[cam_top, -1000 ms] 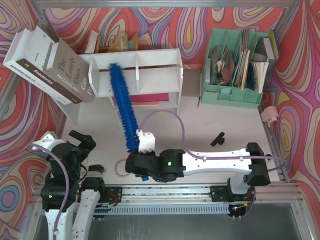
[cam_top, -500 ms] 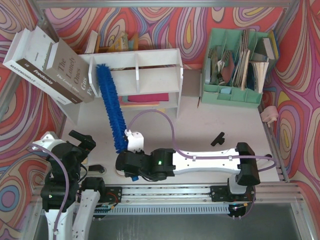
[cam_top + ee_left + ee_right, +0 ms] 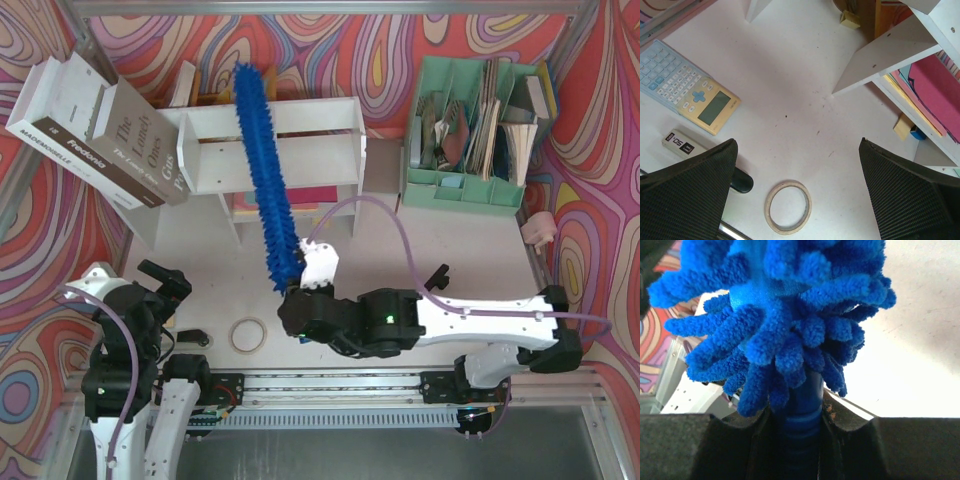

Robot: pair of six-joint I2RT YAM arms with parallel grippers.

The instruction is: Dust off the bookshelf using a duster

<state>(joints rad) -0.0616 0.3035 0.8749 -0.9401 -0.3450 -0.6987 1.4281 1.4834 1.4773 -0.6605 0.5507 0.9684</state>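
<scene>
The duster [image 3: 265,175], a long shaggy blue brush, slants up over the white bookshelf [image 3: 320,140] near its central divider, and its tip reaches past the shelf's top back edge. My right gripper [image 3: 297,288] is shut on the duster's thin blue handle [image 3: 800,410] in front of the shelf. In the right wrist view the blue bristles [image 3: 785,315] fill the frame above the gripper [image 3: 800,440]. My left gripper [image 3: 165,285] stands open and empty at the near left. Its two black fingers [image 3: 690,190] frame bare table, and a corner of the bookshelf [image 3: 890,55] shows at upper right.
A tape roll [image 3: 248,335] lies near the front edge, also in the left wrist view [image 3: 788,207]. Beside it lie a calculator [image 3: 690,92] and a small black piece [image 3: 436,277]. Leaning books [image 3: 90,130] stand at left, a mint-green organizer [image 3: 475,130] at back right.
The right arm has swung right and forward, carrying the duster from the shelf's left compartment to the middle with its tip now above the top. The tape roll is uncovered. The left arm is still.
</scene>
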